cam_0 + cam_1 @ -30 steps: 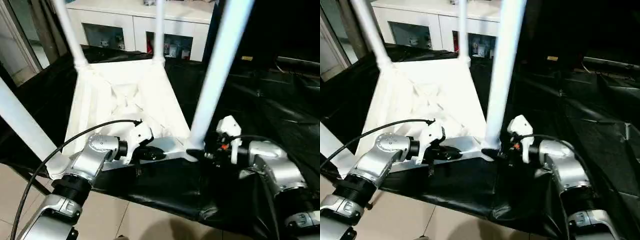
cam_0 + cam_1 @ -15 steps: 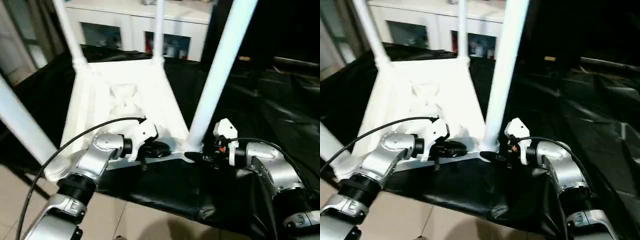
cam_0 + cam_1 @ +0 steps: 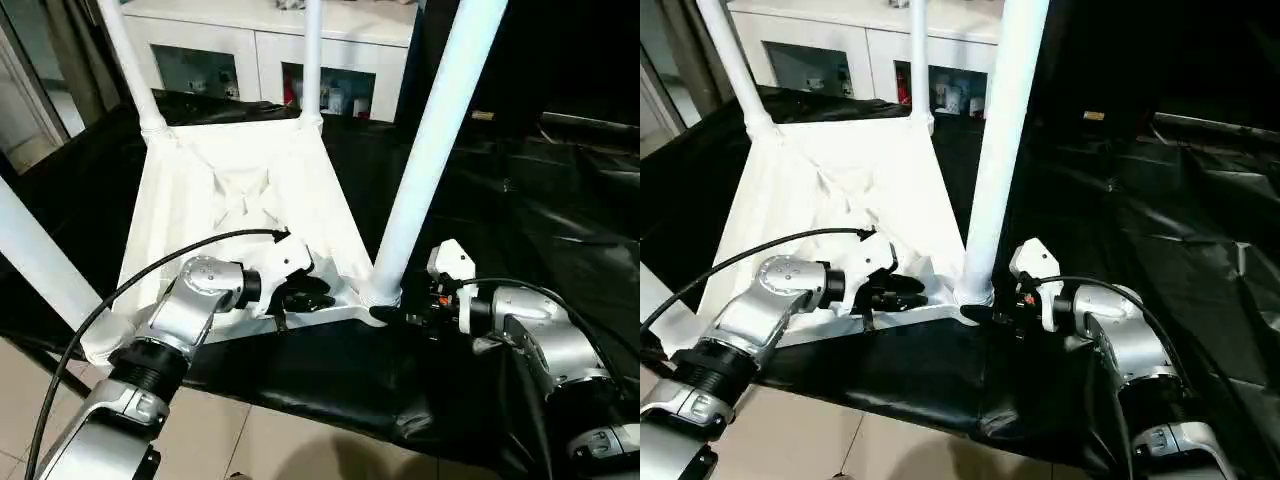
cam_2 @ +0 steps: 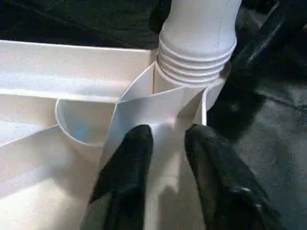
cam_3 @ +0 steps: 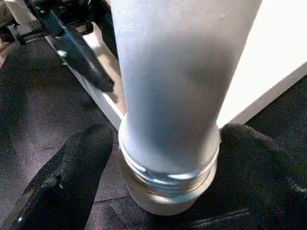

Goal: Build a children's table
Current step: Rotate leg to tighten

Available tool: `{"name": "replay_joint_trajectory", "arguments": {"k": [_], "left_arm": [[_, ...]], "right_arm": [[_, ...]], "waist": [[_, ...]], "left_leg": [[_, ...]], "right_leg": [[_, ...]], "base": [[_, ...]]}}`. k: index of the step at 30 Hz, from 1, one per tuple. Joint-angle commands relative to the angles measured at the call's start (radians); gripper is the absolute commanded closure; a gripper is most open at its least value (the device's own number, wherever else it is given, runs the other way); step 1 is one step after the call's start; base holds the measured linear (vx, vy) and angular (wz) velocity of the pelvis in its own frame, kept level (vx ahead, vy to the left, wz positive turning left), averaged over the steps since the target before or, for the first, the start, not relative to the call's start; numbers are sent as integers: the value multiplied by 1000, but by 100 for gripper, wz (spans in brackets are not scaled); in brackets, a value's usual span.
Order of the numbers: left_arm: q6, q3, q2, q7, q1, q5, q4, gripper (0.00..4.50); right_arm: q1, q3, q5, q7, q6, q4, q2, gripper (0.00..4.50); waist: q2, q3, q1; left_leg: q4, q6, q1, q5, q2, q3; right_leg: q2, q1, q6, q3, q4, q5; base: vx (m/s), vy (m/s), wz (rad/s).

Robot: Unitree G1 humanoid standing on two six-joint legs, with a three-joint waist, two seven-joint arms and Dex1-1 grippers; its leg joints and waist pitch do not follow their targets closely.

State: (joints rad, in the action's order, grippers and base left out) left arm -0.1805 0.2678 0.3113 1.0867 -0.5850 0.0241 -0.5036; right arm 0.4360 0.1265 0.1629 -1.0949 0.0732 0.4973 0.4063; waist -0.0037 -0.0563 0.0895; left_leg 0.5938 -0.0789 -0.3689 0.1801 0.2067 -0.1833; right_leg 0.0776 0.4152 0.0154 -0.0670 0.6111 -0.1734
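The children's table lies upside down: its white ribbed tabletop (image 3: 240, 190) rests on a black-covered surface with white legs standing up from its corner sockets. My left gripper (image 3: 315, 295) is at the near rim, beside the near-right socket. Its fingers (image 4: 127, 158) stand apart over a pocket between thin white walls of the tabletop (image 4: 72, 120), open. My right gripper (image 3: 392, 315) sits at the foot of the near-right leg (image 3: 430, 150). In the right wrist view its fingers (image 5: 72, 167) stand on both sides of that leg's ringed base (image 5: 168, 182).
Two far legs (image 3: 125, 60) (image 3: 312, 60) and the near-left leg (image 3: 40, 260) rise steeply past my arms. A white glass-doored cabinet (image 3: 260, 50) stands behind. Crinkled black sheeting (image 3: 520, 200) covers the surface to the right. Tiled floor (image 3: 250, 450) lies below the near edge.
My left gripper's fingers have parted from the tabletop's near rim, where they were shut. The right gripper stays at the leg's base. The camera view has shifted slightly.
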Motion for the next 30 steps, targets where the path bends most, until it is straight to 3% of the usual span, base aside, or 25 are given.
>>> {"name": "replay_joint_trajectory", "arguments": {"k": [1,6,14,22,30], "left_arm": [[-13,-13,1,15,6,15,23,296],[-46,-9,12,53,19,39,55,296],[-30,34,42,21,29,-21,27,296],[-40,34,44,19,26,-20,26,372],[-35,48,49,35,29,-23,32,447]], "right_arm": [[7,3,-5,-1,-11,2,8,47],[9,7,-8,-2,-14,4,6,47],[9,7,-12,2,-20,6,1,47],[8,3,-13,10,-28,9,-1,47],[8,7,-16,14,-37,12,-4,47]], "waist": [[-19,71,3],[-17,70,2],[-12,71,0],[-11,72,1],[-10,69,1]], "left_leg": [[-60,82,5,148,20,2],[-62,73,7,162,21,3],[-62,67,9,166,20,4],[-61,69,8,161,20,4],[-64,54,10,197,20,6]], "right_leg": [[58,-61,216,40,-68,-199],[59,-59,208,40,-70,-230],[57,-59,200,41,-71,-224],[57,-61,217,41,-68,-193],[59,-59,190,40,-77,-276]], "base": [[0,0,0],[0,0,0],[0,0,0],[0,0,0],[0,0,0]]}}
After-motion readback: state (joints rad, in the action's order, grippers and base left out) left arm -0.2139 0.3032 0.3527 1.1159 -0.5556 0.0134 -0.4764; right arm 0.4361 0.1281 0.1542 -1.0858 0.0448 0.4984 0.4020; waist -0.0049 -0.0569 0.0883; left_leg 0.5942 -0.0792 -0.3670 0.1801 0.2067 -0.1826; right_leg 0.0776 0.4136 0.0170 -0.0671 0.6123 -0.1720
